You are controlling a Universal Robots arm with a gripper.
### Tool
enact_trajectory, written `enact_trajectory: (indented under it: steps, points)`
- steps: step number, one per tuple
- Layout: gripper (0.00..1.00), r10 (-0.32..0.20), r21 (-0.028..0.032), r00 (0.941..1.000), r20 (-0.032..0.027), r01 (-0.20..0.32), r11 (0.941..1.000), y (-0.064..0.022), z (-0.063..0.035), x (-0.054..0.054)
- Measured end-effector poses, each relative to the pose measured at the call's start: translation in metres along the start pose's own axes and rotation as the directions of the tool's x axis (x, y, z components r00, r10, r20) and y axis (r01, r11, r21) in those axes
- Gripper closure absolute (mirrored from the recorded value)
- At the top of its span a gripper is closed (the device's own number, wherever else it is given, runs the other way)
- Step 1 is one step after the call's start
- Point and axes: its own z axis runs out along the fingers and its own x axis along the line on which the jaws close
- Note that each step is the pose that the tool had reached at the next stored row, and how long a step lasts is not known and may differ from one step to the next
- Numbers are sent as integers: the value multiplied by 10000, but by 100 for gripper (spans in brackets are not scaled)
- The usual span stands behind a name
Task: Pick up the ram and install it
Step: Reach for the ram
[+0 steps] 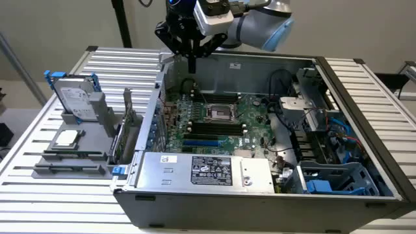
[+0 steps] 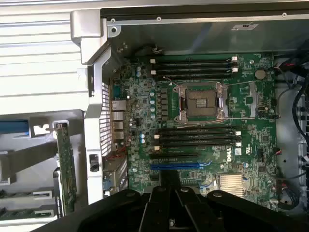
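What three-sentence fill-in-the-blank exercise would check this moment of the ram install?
1. The gripper is shut with no ____ in it, above the open computer case.
2. The silver processor chip lies ____ the case, on the grey holder.
3. The hard drive stands upright on the exterior view's ____ side.
Missing words: ram; outside; left.

Soft, even light washes the slatted table (image 1: pixel 26 195) pale, while the computer case (image 1: pixel 260 207) lies dimmer and lightly shadowed inside.
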Motion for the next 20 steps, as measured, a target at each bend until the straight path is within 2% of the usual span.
enact_trajectory:
  steps: [16, 20]
  points:
    - [89, 0, 2, 10000, -1, 0, 10000, -1, -1, 8]
    - [89, 0, 1, 10000, 0, 0, 10000, -60, -5, 164]
